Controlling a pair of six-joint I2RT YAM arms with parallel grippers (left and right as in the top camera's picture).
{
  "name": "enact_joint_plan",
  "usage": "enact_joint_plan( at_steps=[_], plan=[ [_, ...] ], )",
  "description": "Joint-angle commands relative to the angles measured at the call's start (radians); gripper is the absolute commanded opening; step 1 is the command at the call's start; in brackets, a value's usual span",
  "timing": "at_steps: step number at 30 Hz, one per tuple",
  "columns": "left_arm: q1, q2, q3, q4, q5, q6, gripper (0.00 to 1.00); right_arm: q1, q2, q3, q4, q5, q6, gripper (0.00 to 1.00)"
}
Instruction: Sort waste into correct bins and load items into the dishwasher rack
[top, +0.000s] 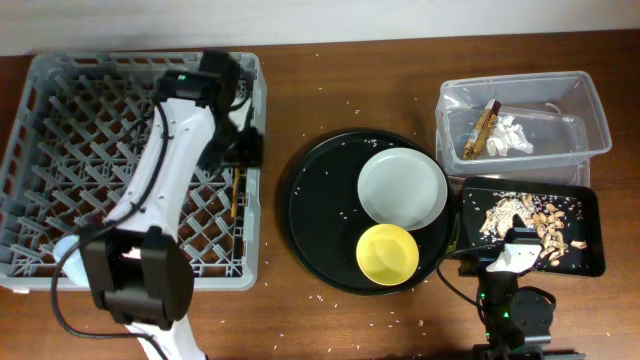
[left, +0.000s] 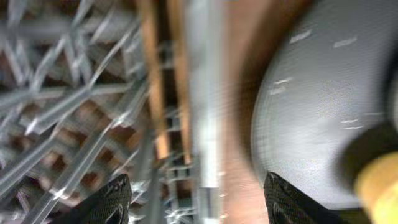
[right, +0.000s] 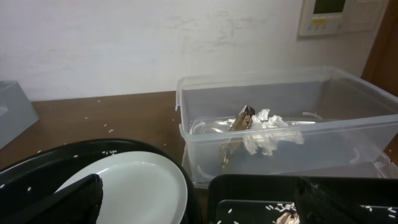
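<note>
Inspecting the left side first, we find the left gripper (left: 196, 198) above the right-hand wall of the dishwasher rack (top: 60, 120), its two fingers (left: 107, 200) spread wide with nothing between them; the hand is released. We note that the left wrist view is blurred. The wooden chopsticks (top: 237, 192) lie inside the rack, just beside that right wall and running along it, beneath the spread fingers. A pale blue shape (top: 63, 247) shows at the rack's lower left corner, partly hidden by the left arm (top: 170, 140); we cannot tell what it is.

On the table (top: 350, 80) to the right of the rack sits the round black tray (top: 310, 200). It holds the plate (top: 402, 187) and the yellow bowl (top: 388, 253), the bowl just beside the plate on the near side; both stand upright. We record white rice grains (left: 344, 43) scattered over the tray and the table.

At the far right, the clear tub (top: 590, 120) contains the snack wrapper (top: 486, 127) and the crumpled tissue (top: 516, 136), touching each other. The shallow black tray (top: 590, 250) lies just in front of the tub and holds the food scraps (top: 530, 213).

The right gripper (right: 199, 208) hangs over the near edge of the shallow tray, facing the tub. Its fingers stand well apart and grasp nothing.
</note>
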Motion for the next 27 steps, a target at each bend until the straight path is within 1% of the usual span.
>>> enact_joint_plan(
  at_steps=[1, 2, 3, 4, 5, 7, 8, 10, 11, 12, 13, 14, 17, 19, 21, 22, 23, 27],
  plan=[
    [-0.128, -0.079, 0.069, 0.011, 0.082, -0.033, 0.69, -0.006, -0.006, -0.009, -0.002, -0.002, -0.007, 0.99],
    [-0.171, -0.074, 0.056, 0.003, 0.125, -0.044, 0.64, -0.006, -0.006, -0.009, -0.001, -0.002, -0.007, 0.98],
    [-0.209, -0.074, 0.028, 0.003, 0.152, -0.043, 0.62, -0.006, -0.006, -0.009, -0.002, -0.002, -0.007, 0.99],
    [-0.263, -0.074, -0.022, 0.005, 0.171, -0.018, 0.61, -0.006, -0.006, -0.009, -0.002, -0.002, -0.007, 0.98],
    [-0.311, -0.074, -0.083, 0.015, 0.26, 0.089, 0.57, -0.006, -0.006, -0.009, -0.002, -0.002, -0.007, 0.99],
    [-0.375, -0.074, -0.174, 0.045, 0.412, 0.264, 0.55, -0.006, -0.006, -0.009, -0.002, -0.002, -0.007, 0.99],
    [-0.414, -0.074, -0.238, 0.091, 0.418, 0.269, 0.55, -0.006, -0.006, -0.009, -0.002, -0.002, -0.006, 0.98],
    [-0.476, -0.074, -0.388, 0.265, 0.404, 0.267, 0.55, -0.006, -0.006, -0.009, -0.002, -0.002, -0.007, 0.98],
    [-0.499, -0.074, -0.458, 0.36, 0.369, 0.228, 0.55, -0.006, -0.006, -0.009, -0.002, -0.002, -0.006, 0.98],
    [-0.514, -0.073, -0.507, 0.431, 0.302, 0.156, 0.55, -0.006, -0.006, -0.009, -0.001, -0.002, -0.006, 0.99],
    [-0.52, -0.073, -0.529, 0.468, 0.274, 0.107, 0.51, -0.006, -0.006, -0.009, -0.002, -0.002, -0.007, 0.99],
    [-0.521, -0.072, -0.537, 0.489, 0.275, 0.077, 0.46, -0.006, -0.006, -0.009, -0.002, -0.002, -0.006, 0.98],
    [-0.522, -0.072, -0.539, 0.569, 0.274, -0.11, 0.28, -0.006, -0.006, -0.009, -0.001, -0.002, -0.007, 0.99],
    [-0.522, -0.072, -0.539, 0.586, 0.272, -0.15, 0.25, -0.006, -0.006, -0.009, -0.001, -0.002, -0.007, 0.98],
    [-0.523, -0.069, -0.539, 0.587, 0.27, -0.164, 0.25, -0.006, -0.006, -0.009, -0.001, -0.002, -0.007, 0.98],
    [-0.529, -0.063, -0.541, 0.598, 0.27, -0.205, 0.25, -0.006, -0.006, -0.009, -0.001, -0.002, -0.006, 0.98],
    [-0.545, -0.054, -0.541, 0.613, 0.269, -0.216, 0.23, -0.006, -0.006, -0.009, -0.001, -0.002, -0.006, 0.98],
    [-0.552, -0.05, -0.541, 0.613, 0.272, -0.235, 0.22, -0.006, -0.006, -0.009, -0.002, -0.002, -0.007, 0.99]
  ],
)
